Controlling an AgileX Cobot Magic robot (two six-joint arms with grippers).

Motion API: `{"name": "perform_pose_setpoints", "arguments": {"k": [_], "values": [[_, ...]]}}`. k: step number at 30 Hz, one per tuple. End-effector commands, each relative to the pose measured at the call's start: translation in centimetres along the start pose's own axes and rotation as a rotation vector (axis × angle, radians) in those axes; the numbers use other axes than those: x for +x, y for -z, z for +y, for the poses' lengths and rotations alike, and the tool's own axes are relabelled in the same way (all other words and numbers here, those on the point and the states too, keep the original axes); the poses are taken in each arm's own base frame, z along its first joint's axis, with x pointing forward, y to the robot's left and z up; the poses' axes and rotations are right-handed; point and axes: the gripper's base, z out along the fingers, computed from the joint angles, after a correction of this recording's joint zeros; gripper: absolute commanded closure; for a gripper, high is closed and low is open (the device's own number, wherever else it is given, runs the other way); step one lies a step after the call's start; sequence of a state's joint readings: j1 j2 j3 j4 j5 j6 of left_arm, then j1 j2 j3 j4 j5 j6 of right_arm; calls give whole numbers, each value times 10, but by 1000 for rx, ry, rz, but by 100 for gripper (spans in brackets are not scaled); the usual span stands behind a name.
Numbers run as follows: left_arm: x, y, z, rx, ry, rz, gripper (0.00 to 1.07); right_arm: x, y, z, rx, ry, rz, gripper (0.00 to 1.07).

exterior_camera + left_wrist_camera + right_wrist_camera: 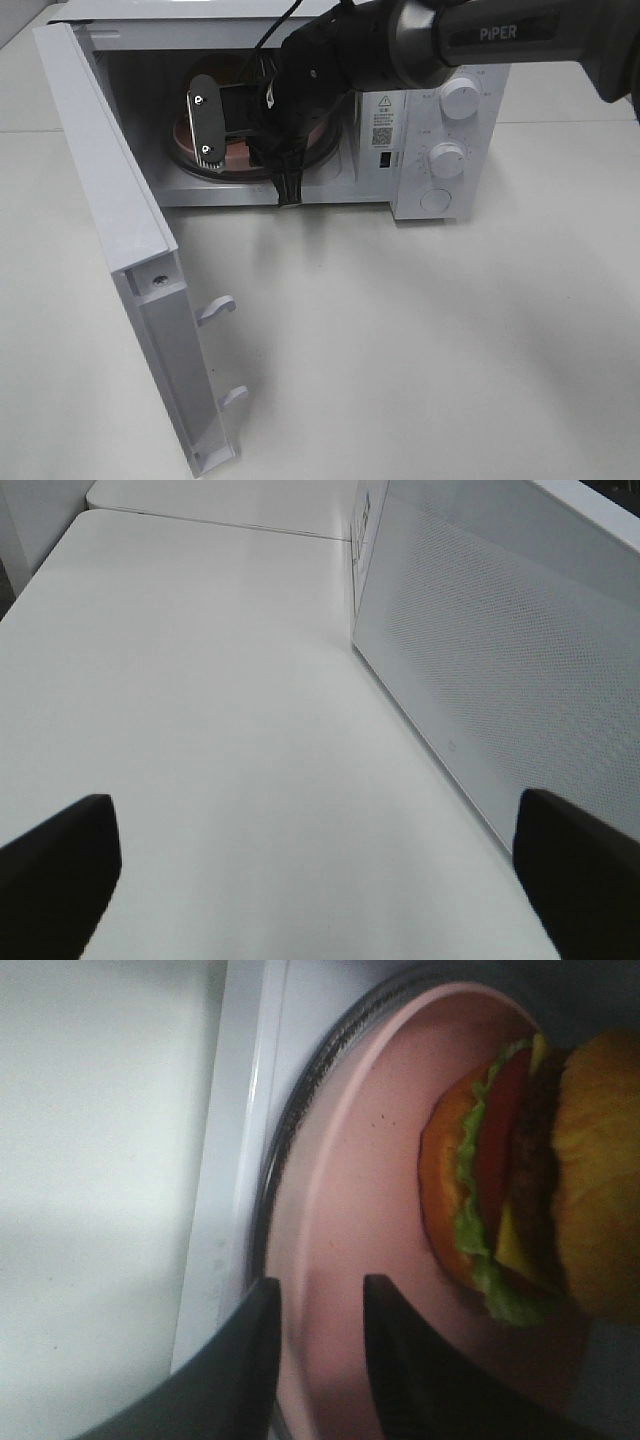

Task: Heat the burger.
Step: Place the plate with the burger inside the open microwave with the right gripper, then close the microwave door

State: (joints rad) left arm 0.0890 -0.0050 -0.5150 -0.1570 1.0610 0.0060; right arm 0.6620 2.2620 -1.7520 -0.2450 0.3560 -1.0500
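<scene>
The burger (530, 1170), with golden bun, dark patty, cheese and green lettuce, lies on a pink plate (370, 1160) on the microwave's glass turntable (288, 1140). My right gripper (320, 1285) reaches into the microwave cavity (245, 150). Its two dark fingers stand slightly apart astride the plate's near rim, open and clear of the burger. In the exterior high view the arm hides the burger, and only part of the pink plate (235, 158) shows. My left gripper (320, 880) hangs over the bare table beside the door, wide open with nothing between its fingers.
The white microwave (440, 200) stands at the back of the table, two knobs (460, 98) on its right panel. Its door (110, 180) swings out to the front left, latch hooks (218, 310) jutting. The door's perforated panel (500, 650) is close to my left gripper.
</scene>
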Motion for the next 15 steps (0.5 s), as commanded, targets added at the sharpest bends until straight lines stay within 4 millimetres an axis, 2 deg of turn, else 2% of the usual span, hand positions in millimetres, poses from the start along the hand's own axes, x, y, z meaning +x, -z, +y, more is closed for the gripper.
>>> {"name": "perform_pose_setpoints", "arguments": {"k": [1, 6, 15], "values": [[0, 0, 0, -4, 0, 0, 4, -2, 7, -11, 58, -17, -20, 65], [0, 0, 0, -4, 0, 0, 4, -3, 7, -11, 57, -22, -22, 60], [0, 0, 0, -4, 0, 0, 4, -4, 9, -9, 38, -50, -19, 60]]}}
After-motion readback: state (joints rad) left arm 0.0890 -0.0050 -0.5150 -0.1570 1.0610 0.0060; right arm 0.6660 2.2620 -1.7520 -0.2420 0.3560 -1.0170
